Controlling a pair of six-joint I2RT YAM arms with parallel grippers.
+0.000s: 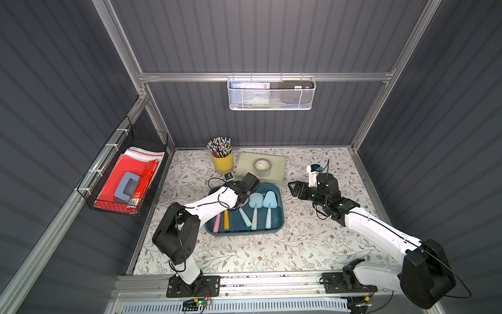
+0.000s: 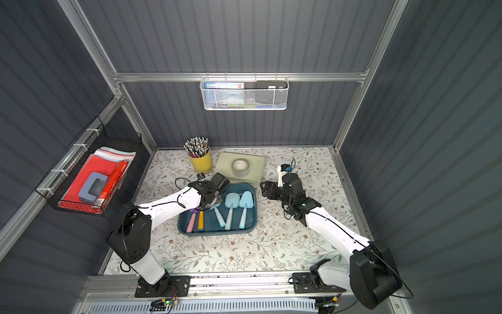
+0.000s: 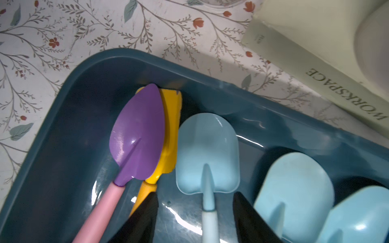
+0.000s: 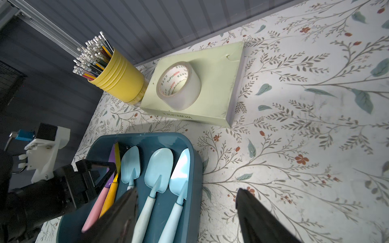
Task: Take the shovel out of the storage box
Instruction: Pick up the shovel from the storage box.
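Now left gripper [image 3: 195, 195], fingers apart, flanks shovel [image 3: 207, 151] neck; shaft [image 1: 245, 217] runs 11-to-5 o'clock in a top view; right gripper [image 4: 186, 190], also apart, farther.

Floral table [image 1: 298, 244]: storage box [image 1: 276, 214], cup [image 1: 222, 161], book [image 1: 277, 165]

White links [image 1: 380, 231], black joints [image 1: 176, 233] — thin cables [image 1: 208, 182], seemingly bolted bases [image 1: 193, 286].

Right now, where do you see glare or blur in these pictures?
Left wrist view: white glare streaks on the tray floor, book slightly soft. Right wrist view: tape roll sharp, right tool dark and blurred up close. Both top views: sharp, evenly lit.
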